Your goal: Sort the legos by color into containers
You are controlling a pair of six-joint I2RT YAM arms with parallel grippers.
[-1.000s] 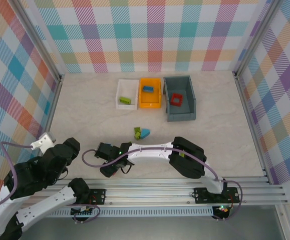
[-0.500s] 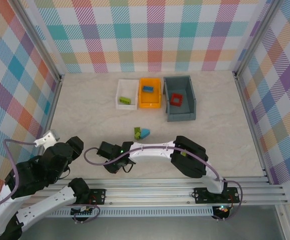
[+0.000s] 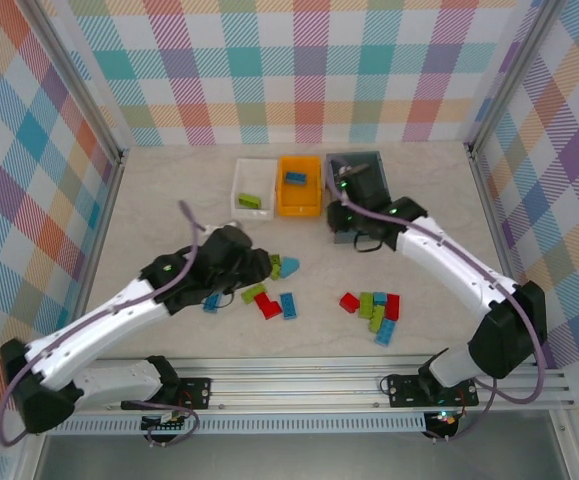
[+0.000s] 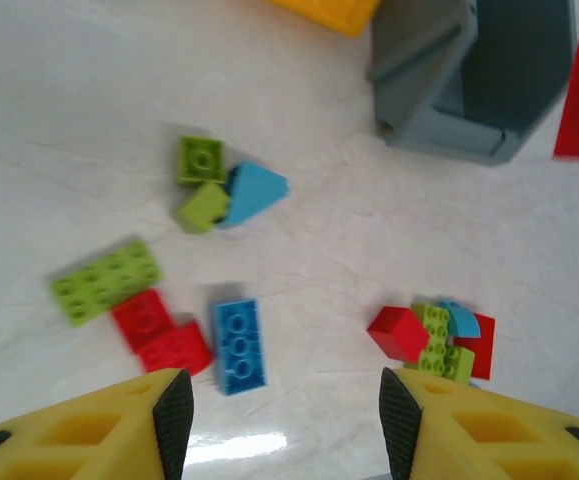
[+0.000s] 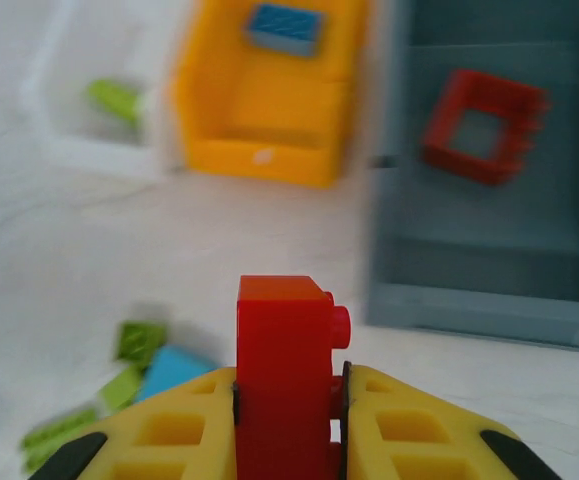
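Loose legos lie mid-table: a lime and blue pair (image 3: 281, 266), a lime brick (image 4: 106, 281), red bricks (image 4: 159, 333) and a blue brick (image 4: 239, 345), plus a mixed cluster (image 3: 374, 312) to the right. My left gripper (image 4: 287, 425) hangs open just short of the blue brick, with nothing between its fingers. My right gripper (image 5: 287, 400) is shut on a red brick (image 5: 284, 350), held upright in front of the grey bin (image 5: 489, 290). That bin holds a red frame piece (image 5: 484, 125). The orange bin (image 5: 269, 130) holds a blue brick (image 5: 284, 28), and the white tray (image 5: 79, 150) a lime one (image 5: 119, 98).
The three containers stand side by side at the back: white tray (image 3: 237, 195), orange bin (image 3: 299, 207), grey bin (image 3: 369, 160). Checked walls close the table on three sides, and a metal rail (image 3: 309, 385) runs along the near edge.
Both arms have left the near edge: the left now reaches over the loose bricks, the right reaches to the grey bin holding a red brick. Several more bricks lie on the table.
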